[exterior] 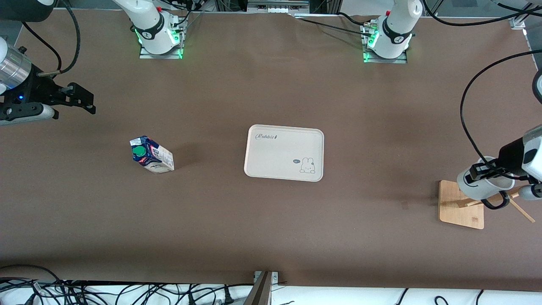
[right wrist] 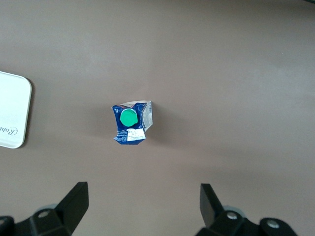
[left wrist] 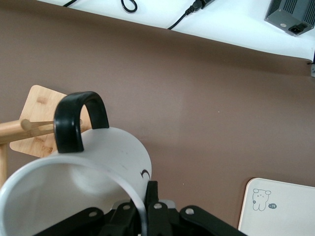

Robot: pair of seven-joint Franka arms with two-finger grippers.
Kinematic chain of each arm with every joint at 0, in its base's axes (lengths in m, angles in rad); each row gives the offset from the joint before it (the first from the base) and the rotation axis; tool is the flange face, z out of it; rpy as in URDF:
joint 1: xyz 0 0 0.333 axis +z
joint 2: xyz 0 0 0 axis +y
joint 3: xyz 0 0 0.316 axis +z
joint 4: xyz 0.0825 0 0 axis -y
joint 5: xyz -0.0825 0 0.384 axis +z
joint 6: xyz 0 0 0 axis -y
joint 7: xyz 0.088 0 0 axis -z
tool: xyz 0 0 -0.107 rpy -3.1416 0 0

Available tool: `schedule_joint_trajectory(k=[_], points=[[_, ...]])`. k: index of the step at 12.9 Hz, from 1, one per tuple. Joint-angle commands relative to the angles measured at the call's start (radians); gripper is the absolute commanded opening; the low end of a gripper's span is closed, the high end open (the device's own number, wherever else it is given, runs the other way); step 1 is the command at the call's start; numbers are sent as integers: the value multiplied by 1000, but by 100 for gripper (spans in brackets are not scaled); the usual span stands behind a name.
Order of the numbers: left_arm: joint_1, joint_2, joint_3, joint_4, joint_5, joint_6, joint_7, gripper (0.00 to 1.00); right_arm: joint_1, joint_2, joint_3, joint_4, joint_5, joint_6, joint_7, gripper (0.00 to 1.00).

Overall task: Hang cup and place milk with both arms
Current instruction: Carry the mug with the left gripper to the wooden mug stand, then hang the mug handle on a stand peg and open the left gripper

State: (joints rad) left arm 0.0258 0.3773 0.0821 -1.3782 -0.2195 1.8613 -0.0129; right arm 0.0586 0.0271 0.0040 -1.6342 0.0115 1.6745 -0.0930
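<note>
The white cup [exterior: 480, 186] is held on its side over the wooden rack [exterior: 460, 207] at the left arm's end of the table. My left gripper [exterior: 477, 172] is shut on the cup's rim, one finger inside and one outside. In the left wrist view the cup [left wrist: 98, 167] fills the foreground and its black handle [left wrist: 78, 120] sits right at the tip of a thin wooden peg [left wrist: 38, 125]. The milk [exterior: 151, 155] stands on the table toward the right arm's end. My right gripper [exterior: 80, 101] is open and empty, high above the table, with the milk [right wrist: 130, 124] in its view.
A cream tray [exterior: 283, 152] with a rabbit drawing lies mid-table between milk and rack; its corner shows in the left wrist view [left wrist: 280, 206] and its edge in the right wrist view [right wrist: 12, 110]. Cables lie along the table edge nearest the front camera.
</note>
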Motion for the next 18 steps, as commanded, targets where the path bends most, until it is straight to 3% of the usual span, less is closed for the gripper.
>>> schedule_joint_trajectory(k=[1, 15, 16, 17, 18], points=[[5, -26, 39, -36, -64, -5, 71, 0, -8, 7, 10, 22, -1, -7, 2, 100], [8, -14, 139, -47, -155, -42, 194, 0, -8, 7, 10, 22, 1, -7, 2, 100], [6, -12, 146, -47, -161, -45, 232, 4, -8, 7, 10, 22, -1, -7, 2, 100], [6, -12, 148, -48, -164, -47, 255, 67, -8, 7, 10, 22, -1, -7, 2, 100], [9, -18, 154, -64, -193, -48, 258, 100, -8, 7, 10, 22, 1, -7, 2, 100]])
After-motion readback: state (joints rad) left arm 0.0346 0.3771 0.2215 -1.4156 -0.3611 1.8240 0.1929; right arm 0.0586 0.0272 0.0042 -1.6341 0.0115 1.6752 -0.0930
